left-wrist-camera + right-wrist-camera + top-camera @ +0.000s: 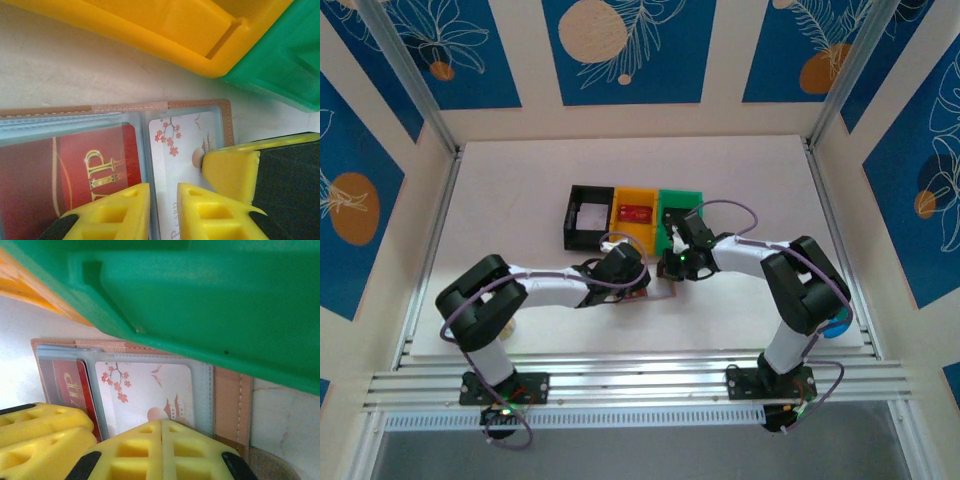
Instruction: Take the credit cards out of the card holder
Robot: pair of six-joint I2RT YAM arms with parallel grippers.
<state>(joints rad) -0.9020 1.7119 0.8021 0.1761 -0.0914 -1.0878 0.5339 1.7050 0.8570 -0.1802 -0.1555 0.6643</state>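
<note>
You've got the table (520, 180) laid out with three bins in a row at its middle, a little toward the far edge. The black bin (590, 190) on the left holds something pale and flat, and the yellow bin (635, 192) in the centre has a red card (634, 212) lying in it. I can't tell what's in the green bin (680, 193) on the right, because your right arm covers it. Just on the near side of the yellow and green bins, the card holder (60, 110) lies open and flat on the table, clear pockets up. It looks light and floppy, so it will likely slide or lift if you tug without pinning it. Your right gripper (161, 440) is closed tight and sits tip-down on the holder's right half, which looks like your anchor. Your left gripper (164, 210) shows only a narrow gap, its fingers straddling the seam between the two pockets with nothing clearly pinched. Inside, a red VIP card (95, 170) fills the left pocket and a white blossom card (175, 150) the right. Both look thin, stiff and slick under plastic, so take one by an exposed edge at the pocket mouth and draw it out flat rather than squeezing through the sleeve.
</note>
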